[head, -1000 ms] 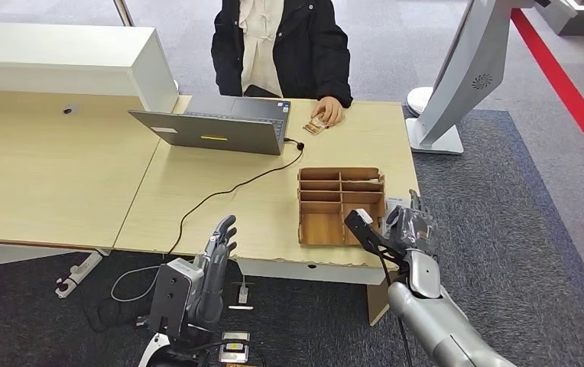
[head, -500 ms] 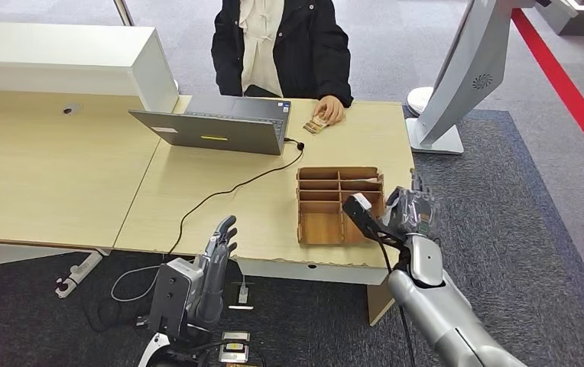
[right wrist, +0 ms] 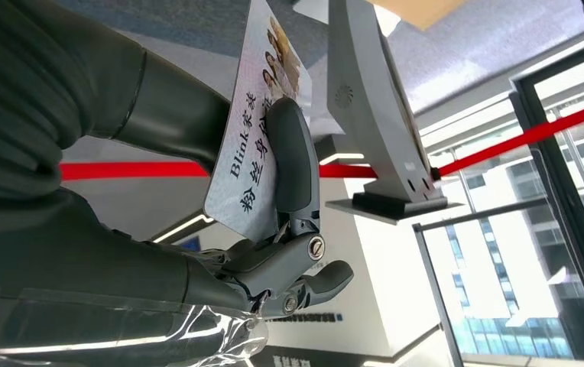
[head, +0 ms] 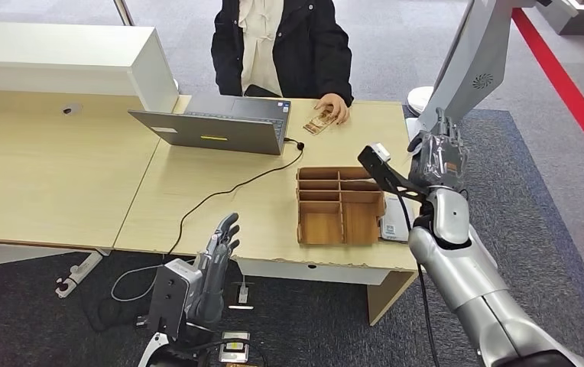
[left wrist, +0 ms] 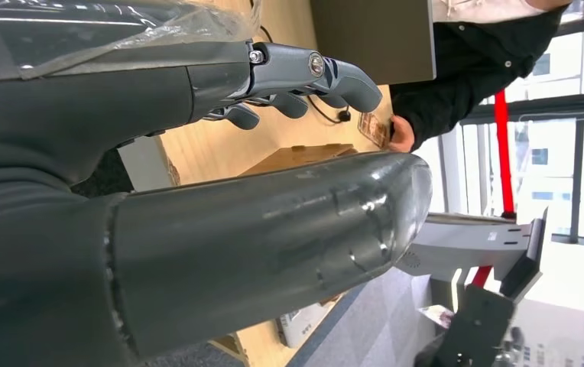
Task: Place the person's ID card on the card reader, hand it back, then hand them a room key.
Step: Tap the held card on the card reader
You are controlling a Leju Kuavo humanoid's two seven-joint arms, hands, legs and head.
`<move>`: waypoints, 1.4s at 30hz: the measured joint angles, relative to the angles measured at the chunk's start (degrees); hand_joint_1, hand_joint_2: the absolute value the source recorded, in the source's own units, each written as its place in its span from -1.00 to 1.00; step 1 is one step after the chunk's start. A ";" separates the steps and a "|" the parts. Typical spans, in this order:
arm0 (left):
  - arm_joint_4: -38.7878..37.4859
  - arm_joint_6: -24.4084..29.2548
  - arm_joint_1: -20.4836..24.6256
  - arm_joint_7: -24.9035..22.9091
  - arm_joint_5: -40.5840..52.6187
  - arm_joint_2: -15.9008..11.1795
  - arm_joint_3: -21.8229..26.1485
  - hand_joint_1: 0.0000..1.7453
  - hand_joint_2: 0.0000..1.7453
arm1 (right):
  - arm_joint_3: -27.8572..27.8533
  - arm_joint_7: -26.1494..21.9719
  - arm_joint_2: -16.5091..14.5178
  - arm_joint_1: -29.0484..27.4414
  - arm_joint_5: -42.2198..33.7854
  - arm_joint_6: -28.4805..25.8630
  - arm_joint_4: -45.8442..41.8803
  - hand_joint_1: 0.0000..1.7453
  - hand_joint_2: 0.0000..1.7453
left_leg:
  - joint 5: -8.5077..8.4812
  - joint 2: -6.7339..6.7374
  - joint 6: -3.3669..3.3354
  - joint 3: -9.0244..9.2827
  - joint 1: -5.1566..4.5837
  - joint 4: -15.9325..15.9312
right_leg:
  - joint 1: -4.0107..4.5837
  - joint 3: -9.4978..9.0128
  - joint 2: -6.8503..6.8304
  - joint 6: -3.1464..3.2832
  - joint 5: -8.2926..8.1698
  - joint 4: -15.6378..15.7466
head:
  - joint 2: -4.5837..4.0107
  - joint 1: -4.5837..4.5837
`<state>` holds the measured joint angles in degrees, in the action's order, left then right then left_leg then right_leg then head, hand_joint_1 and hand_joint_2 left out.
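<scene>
The right hand [head: 440, 157] is raised above the bench's [head: 220, 206] right edge, its thumb and fingers pinching a flat, glossy printed ID card [right wrist: 254, 130]. The left hand [head: 216, 264] is raised just in front of the front edge, fingers straight and apart, holding nothing. A brown, compartmented wooden tray [head: 340, 206] sits on the pale wood-grain top, a flat grey card reader [head: 394, 220] just beside it.
</scene>
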<state>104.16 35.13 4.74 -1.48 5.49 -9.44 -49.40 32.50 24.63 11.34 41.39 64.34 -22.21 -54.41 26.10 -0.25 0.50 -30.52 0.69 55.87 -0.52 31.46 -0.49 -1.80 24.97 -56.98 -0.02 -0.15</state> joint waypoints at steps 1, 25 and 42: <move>-0.01 0.08 0.01 0.09 0.01 0.00 -0.01 -1.00 -1.00 | 0.06 -0.03 0.02 0.46 0.16 0.08 -0.53 1.00 1.00 | 0.00 0.00 0.00 0.00 0.00 0.00 | 0.00 0.00 0.00 0.00 0.00 0.00 | 0.00 0.00; -0.63 -5.09 1.23 2.89 0.07 1.48 0.01 -1.00 -1.00 | 6.98 -4.91 -7.58 17.62 -7.55 8.55 2.88 1.00 1.00 | -0.03 -0.05 0.01 -0.13 0.02 0.00 | 0.02 0.09 -0.03 0.01 -0.02 -0.03 | 0.00 0.00; -0.63 -7.30 1.24 1.58 1.09 1.69 0.01 -1.00 -1.00 | 11.74 0.93 -12.56 28.12 -7.82 12.50 18.31 1.00 1.00 | -0.04 -0.04 0.01 -0.14 0.01 0.00 | 0.02 0.11 -0.02 0.01 -0.03 -0.03 | -0.01 0.01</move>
<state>103.54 27.83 5.97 0.10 6.57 -7.75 -49.39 44.23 25.57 -1.22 69.51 56.52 -9.71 -36.10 26.07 -0.29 0.51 -30.66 0.70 55.87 -0.49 31.57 -0.51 -1.79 24.95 -57.01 -0.02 -0.15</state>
